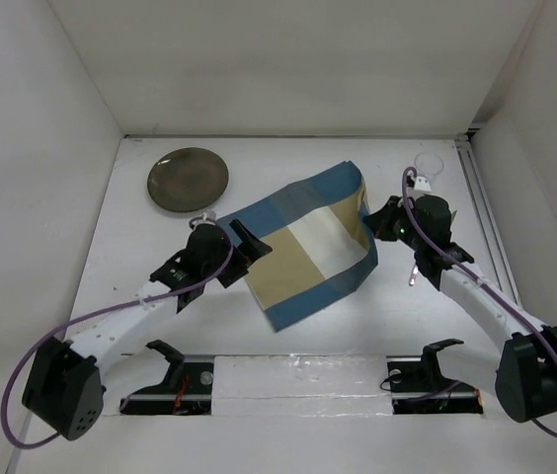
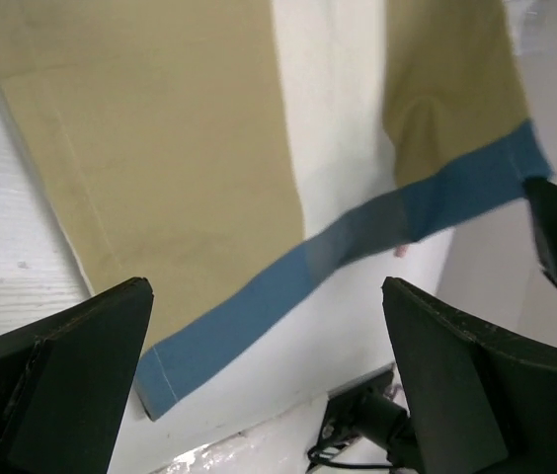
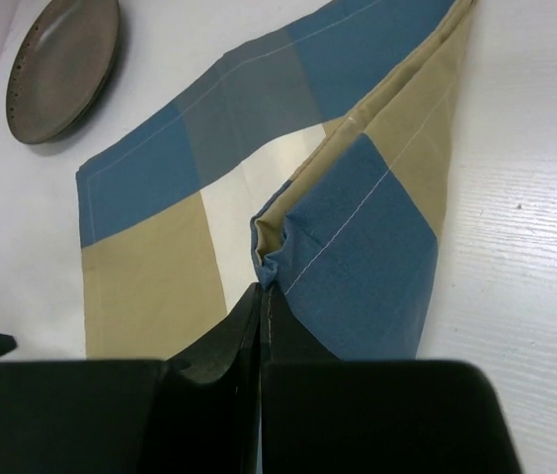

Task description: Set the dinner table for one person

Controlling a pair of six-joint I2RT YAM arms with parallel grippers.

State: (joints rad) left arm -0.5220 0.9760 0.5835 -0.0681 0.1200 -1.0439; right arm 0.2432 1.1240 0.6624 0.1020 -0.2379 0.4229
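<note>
The matte white desk (image 1: 298, 163) fills the floor of a plain white booth, with wall panels (image 1: 288, 59) closing it in on the left, at the back and on the right. A metal rail (image 1: 483, 207) runs along the desk's right side. Up close, the surface shows a fine grain.

A blue-and-tan patchwork placemat (image 1: 303, 252) lies askew at the middle of the desk. Its near right corner is raised and folded over. The right tool (image 3: 262, 296) is clenched on that bunched fold. The left tool (image 2: 264, 286) is released, with its fingers spread wide above the placemat's left edge.

A brown plate (image 1: 188, 179) sits in the far left area of the desk, near the cloth. A clear glass (image 1: 428, 163) stands at the far right, well apart from the plate.
</note>
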